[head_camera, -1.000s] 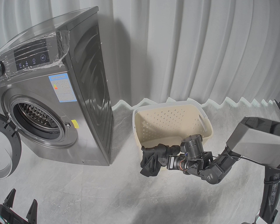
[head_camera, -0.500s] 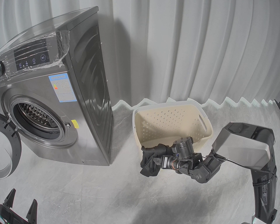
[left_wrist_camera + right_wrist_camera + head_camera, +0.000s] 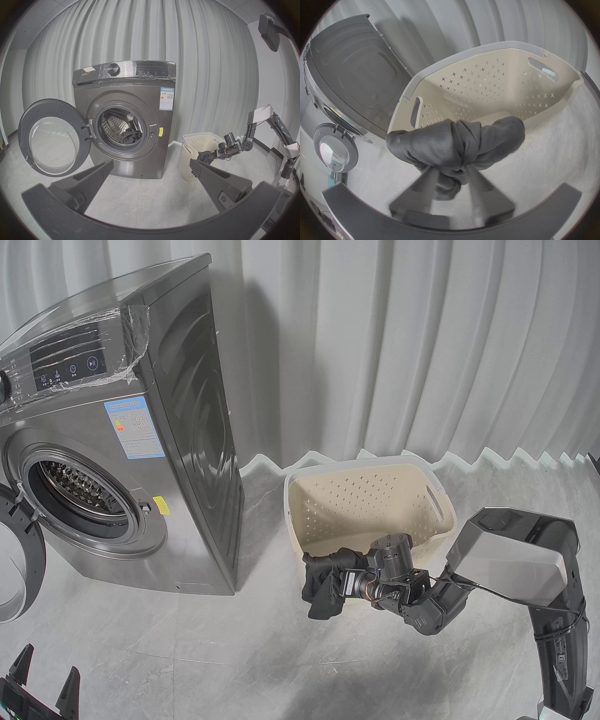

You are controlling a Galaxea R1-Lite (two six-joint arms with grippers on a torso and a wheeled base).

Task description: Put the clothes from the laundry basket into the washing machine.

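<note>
The right pincer (image 3: 453, 179) is closing on the dark cloth (image 3: 322, 593) at the front left corner of the basket (image 3: 289, 490), and should lift it clear before swinging over to the open washer (image 3: 187, 427).

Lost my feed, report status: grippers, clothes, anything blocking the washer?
Right gripper closing on dark garment, at laundry basket near rim. Left gripper open, holding nothing. Washer door open, dark item in drum, nothing seen blocking.

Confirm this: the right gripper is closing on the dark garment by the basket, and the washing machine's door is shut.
The door is open, not shut, as the left wrist view shows. The right gripper is indeed closing on the dark garment by the basket.
</note>
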